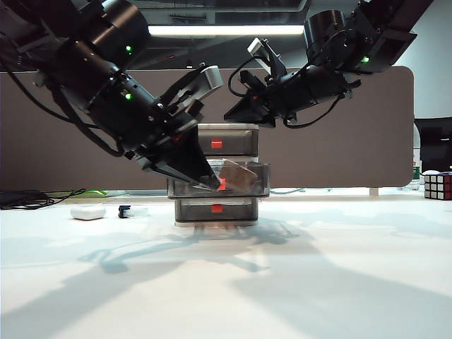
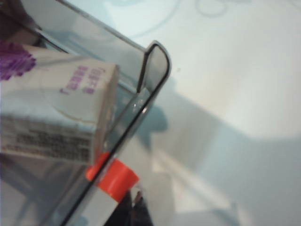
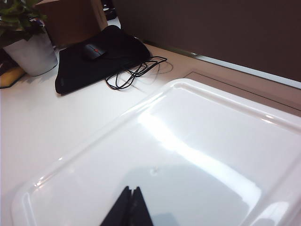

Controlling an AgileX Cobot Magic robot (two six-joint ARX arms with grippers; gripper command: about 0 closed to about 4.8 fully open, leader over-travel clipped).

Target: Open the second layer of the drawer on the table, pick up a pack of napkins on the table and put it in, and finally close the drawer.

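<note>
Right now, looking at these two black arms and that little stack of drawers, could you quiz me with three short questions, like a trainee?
1. True or false: the middle smoky-grey translucent drawer stands pulled out, with the flat whitish napkin pack with purple print inside it.
2. Which gripper has its tips at that drawer's red-orange square tab? A) left gripper B) right gripper
3. Fill in: the right gripper hovers above the cabinet's white ____.

Key: 1 true; 2 A; 3 top. Both grippers look shut and empty.
</note>
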